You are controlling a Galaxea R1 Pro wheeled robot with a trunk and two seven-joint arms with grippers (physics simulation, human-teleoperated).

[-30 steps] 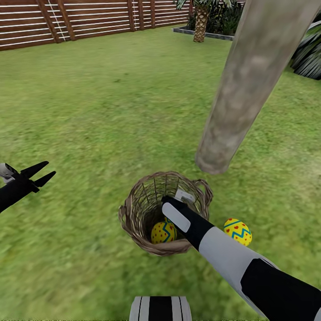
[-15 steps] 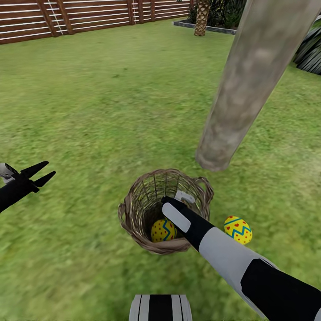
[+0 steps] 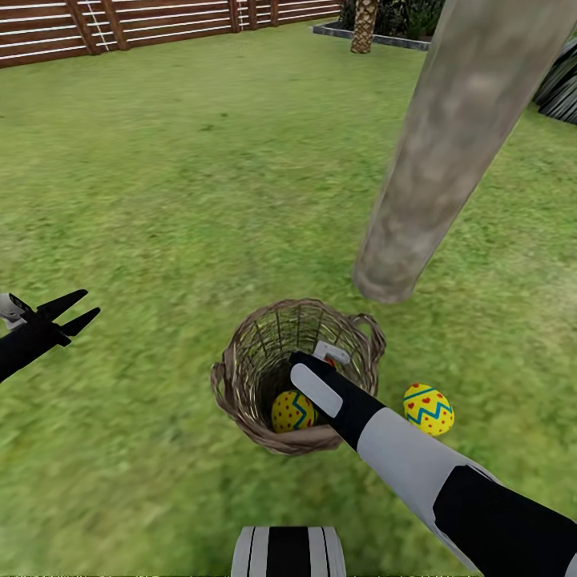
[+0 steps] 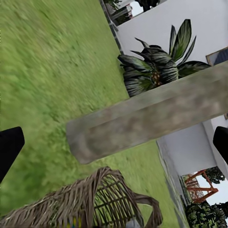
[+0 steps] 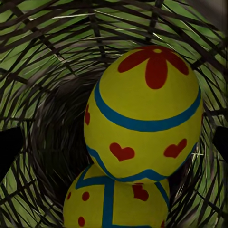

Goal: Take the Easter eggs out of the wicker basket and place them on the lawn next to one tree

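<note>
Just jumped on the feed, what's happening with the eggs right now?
The right gripper is reaching down inside the wicker basket, open around the top egg, which rests on a second egg beneath it. A third egg already lies on the lawn beside the basket, near the foot of the tree trunk. The left gripper hangs open and empty off to the side. So one egg is out and two remain in the basket.

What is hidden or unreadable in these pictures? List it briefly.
- Right gripper fingertips: head view, hidden inside the wicker basket behind its own wrist.
- Lower egg: right wrist view, partly covered by the upper egg and cut by the edge.
- Tree crown: cut off in head view.
</note>
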